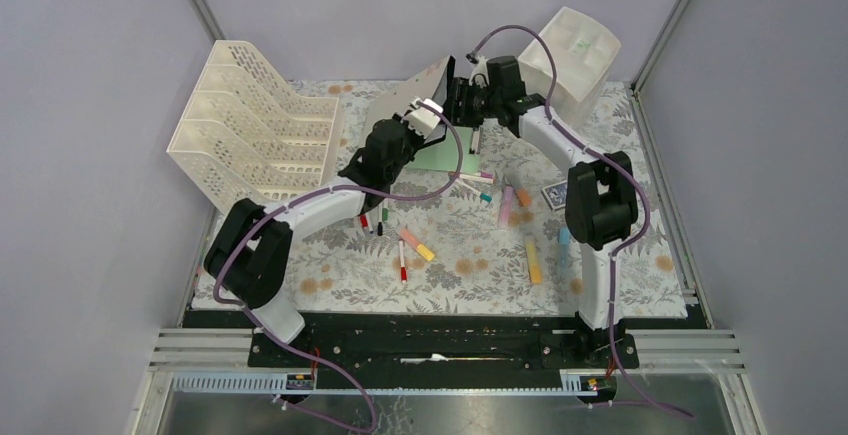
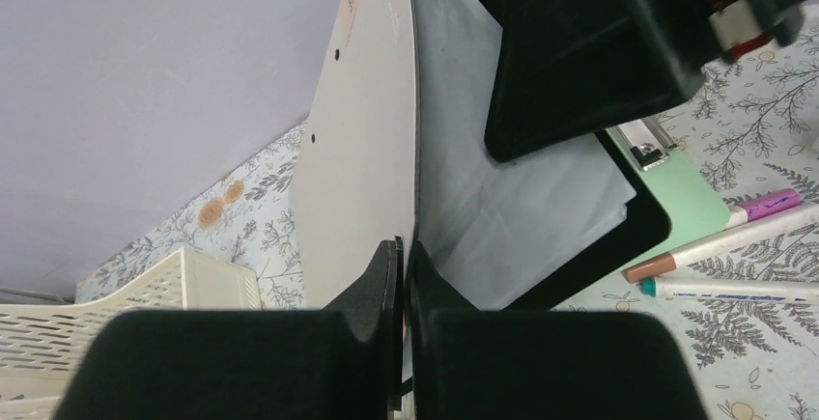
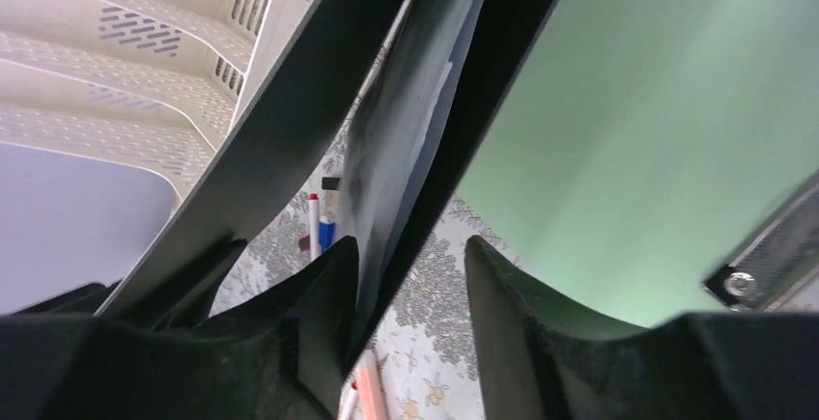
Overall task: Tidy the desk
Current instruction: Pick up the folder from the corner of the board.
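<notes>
The desk (image 1: 350,265) is a tabletop under a pale cloth printed with ferns and flowers. Over its far middle a folder (image 1: 415,85) with a grey outside stands lifted and partly open. My left gripper (image 1: 418,120) is shut on the edge of the folder's grey cover (image 2: 357,150), seen at the left gripper (image 2: 406,251) in the wrist view. White paper (image 2: 502,208) lies inside against the black inner cover. My right gripper (image 1: 455,105) is at the folder's far side. In its wrist view the right gripper (image 3: 410,246) is open, with the black cover (image 3: 502,53) between the fingers, against the left one.
A cream lattice file rack (image 1: 250,125) stands at the back left and a white drawer unit (image 1: 575,55) at the back right. A green clipboard (image 1: 440,160) lies under the folder. Markers (image 1: 415,245), highlighters (image 1: 532,258) and a small blue box (image 1: 555,193) are scattered over the middle and right.
</notes>
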`<state>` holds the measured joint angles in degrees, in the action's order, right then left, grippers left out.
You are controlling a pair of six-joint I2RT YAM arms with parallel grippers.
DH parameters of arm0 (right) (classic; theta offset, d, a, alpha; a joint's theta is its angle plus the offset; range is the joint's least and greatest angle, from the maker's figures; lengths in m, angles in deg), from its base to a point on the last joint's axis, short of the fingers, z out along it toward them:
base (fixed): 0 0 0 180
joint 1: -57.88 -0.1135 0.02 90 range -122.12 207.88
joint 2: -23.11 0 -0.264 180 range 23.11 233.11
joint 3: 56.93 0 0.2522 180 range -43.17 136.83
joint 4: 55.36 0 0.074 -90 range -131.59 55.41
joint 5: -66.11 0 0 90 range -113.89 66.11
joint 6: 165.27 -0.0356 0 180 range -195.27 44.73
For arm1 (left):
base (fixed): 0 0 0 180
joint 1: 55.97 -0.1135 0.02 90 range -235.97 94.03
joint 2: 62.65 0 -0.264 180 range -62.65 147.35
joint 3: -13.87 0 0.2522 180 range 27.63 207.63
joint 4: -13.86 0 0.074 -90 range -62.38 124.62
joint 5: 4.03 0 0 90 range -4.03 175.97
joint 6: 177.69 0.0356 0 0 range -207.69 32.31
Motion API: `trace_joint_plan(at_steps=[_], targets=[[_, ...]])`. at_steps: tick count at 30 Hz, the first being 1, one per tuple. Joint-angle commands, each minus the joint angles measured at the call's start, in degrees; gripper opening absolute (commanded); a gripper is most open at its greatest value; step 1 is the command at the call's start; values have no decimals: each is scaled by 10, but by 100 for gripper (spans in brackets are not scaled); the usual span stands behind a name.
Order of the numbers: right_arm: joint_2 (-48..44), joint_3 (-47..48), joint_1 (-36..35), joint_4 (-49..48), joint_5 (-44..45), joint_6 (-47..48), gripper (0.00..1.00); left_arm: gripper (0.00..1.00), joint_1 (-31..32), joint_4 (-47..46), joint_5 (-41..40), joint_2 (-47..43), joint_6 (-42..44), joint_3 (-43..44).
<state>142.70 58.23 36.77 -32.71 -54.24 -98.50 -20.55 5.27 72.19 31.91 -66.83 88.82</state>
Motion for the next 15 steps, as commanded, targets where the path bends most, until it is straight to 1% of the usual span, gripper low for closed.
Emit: trace_joint_plan(at_steps=[1, 3, 5, 7, 8, 9, 13, 15], targets=[[12, 39, -12, -24, 9, -24, 43, 0, 3, -22, 25, -40, -44, -4], [16, 42, -14, -32, 9, -32, 29, 0, 3, -15, 29, -45, -48, -4], [16, 43, -13, -37, 8, -38, 17, 0, 3, -9, 35, -51, -55, -5], [11, 43, -13, -38, 9, -40, 7, 0, 2, -4, 41, -58, -65, -6], [7, 41, -13, -41, 8, -42, 3, 2, 2, -1, 43, -65, -72, -8], [2, 38, -12, -44, 7, -44, 0, 9, 2, 1, 44, -72, -81, -8], [-19, 20, -1, -69, -18, -63, 0, 38, 3, 30, 87, -114, -127, -1], [-30, 11, 5, -82, -46, -69, 0, 62, 1, 70, 121, -135, -166, 17]])
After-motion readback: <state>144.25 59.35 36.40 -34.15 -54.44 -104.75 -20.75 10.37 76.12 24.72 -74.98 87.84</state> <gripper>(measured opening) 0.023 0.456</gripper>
